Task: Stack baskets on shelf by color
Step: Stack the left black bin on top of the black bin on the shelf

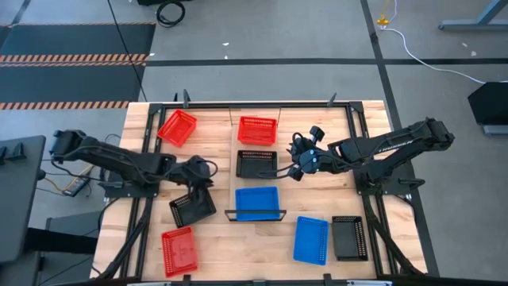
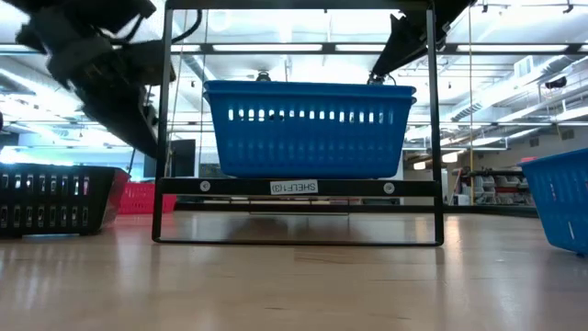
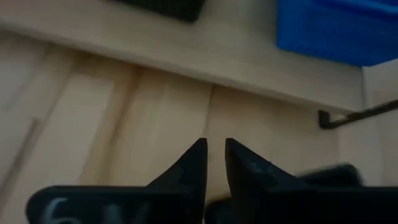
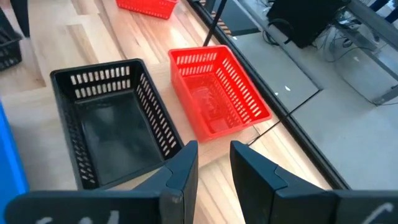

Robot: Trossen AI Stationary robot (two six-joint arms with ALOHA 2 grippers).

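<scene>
On the shelf (image 2: 299,187) rail we read a mirrored "SHELF" tag under the blue basket (image 2: 309,129). Our left gripper (image 3: 214,158), nearly clenched, holds nothing; our right gripper (image 4: 214,163), parted and empty, hangs over a black basket (image 4: 112,124).

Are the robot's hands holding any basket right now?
No. The left gripper has only bare table between its jaws, and the right gripper hangs empty over a black basket and a red basket.

3 red baskets (image 1: 176,127), 2 blue baskets (image 1: 256,202) and 3 black baskets (image 1: 255,163) show, all with slotted mesh sides. The table (image 1: 230,246) is pale planked wood, and the shelf frame (image 2: 299,187) black.
</scene>
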